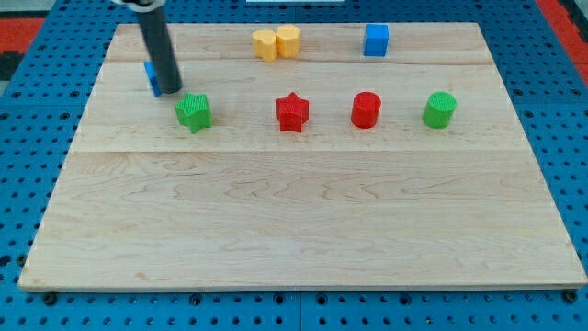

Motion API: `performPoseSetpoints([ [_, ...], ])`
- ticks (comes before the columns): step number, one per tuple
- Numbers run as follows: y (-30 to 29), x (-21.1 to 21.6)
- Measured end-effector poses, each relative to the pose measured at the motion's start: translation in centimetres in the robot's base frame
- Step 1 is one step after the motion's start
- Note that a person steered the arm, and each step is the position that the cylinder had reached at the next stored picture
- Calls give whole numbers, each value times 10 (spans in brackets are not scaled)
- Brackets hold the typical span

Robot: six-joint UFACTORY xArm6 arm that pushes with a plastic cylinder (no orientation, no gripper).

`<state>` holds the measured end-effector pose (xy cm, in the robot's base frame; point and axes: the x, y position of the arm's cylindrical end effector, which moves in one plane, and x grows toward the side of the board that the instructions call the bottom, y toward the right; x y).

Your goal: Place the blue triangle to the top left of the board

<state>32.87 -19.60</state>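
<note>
Wooden board: you had a pale, light-grained wooden board (pixel 303 221) lying on a blue pegboard table (pixel 28 110); every place below is given from the green star block.
Green star block: you saw the ridged green star-shaped block (pixel 193 111) in the board's upper left part, at the left end of a row of four.
Blue triangle: your task block, the small blue triangle block (pixel 152 78), sat up and to the view's left of the green star, near it but apart; the rod hid most of it, so only a blue sliver showed and its shape could not be confirmed.
Rod: you had the straight dark rod (pixel 157 46) coming down from the view's top edge, leaning slightly.
My tip: my tip (pixel 172 91) was moving just up and left of the green star, against the right side of the blue triangle; whether it truly touched was unclear.
Grip: you had no fingers to open or close here; the rod held nothing and only moved beside the blue block.
Red star block: you saw the red star-shaped block (pixel 292 111) well to the green star's right, level with it.
Red cylinder: you saw the red cylinder block (pixel 366 109) farther right in that row.
Green cylinder: you saw the green cylinder block (pixel 440 109) farthest right in that row.
Yellow blocks: you saw two yellow blocks (pixel 277 43), touching, up and to the right of the green star, near the top edge; exact shapes were hard to tell.
Blue cube: you saw the blue cube block (pixel 376 40) far up and right of the green star.
</note>
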Motion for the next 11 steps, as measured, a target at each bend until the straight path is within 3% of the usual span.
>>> performPoseSetpoints([
  [2,-35,-34],
  [4,-89,-8],
  [7,-41,-64],
  [11,-23,-88],
])
